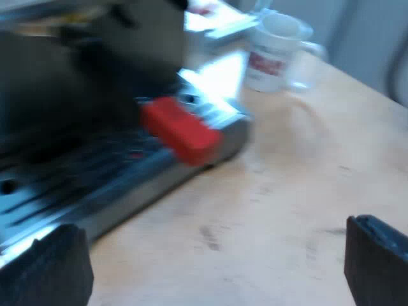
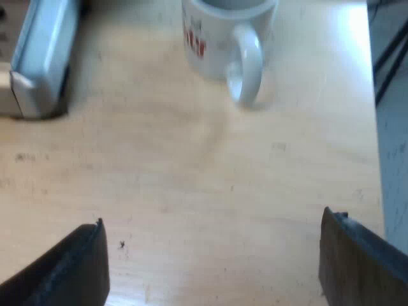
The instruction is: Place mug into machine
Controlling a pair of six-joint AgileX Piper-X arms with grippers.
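Mug [image 2: 217, 38] on table [image 2: 191, 178], near machine [image 1: 95, 185]

A pale wooden table top [image 2: 210, 178] has small dark specks. A red, block-shaped handle end [image 1: 180, 131] sticks out; farther off lie perhaps white papers [image 1: 217, 24].

The mug [image 2: 213, 38] looks like glossy white glazed ceramic with red print; the table [image 2: 191, 166] is pale matt wood, faintly scuffed; the espresso machine [image 1: 127, 185] has a shiny metal base; the handle [image 1: 180, 131] ends in smooth red plastic; the left gripper [image 1: 217, 268] has matt black fingers [image 1: 48, 271].
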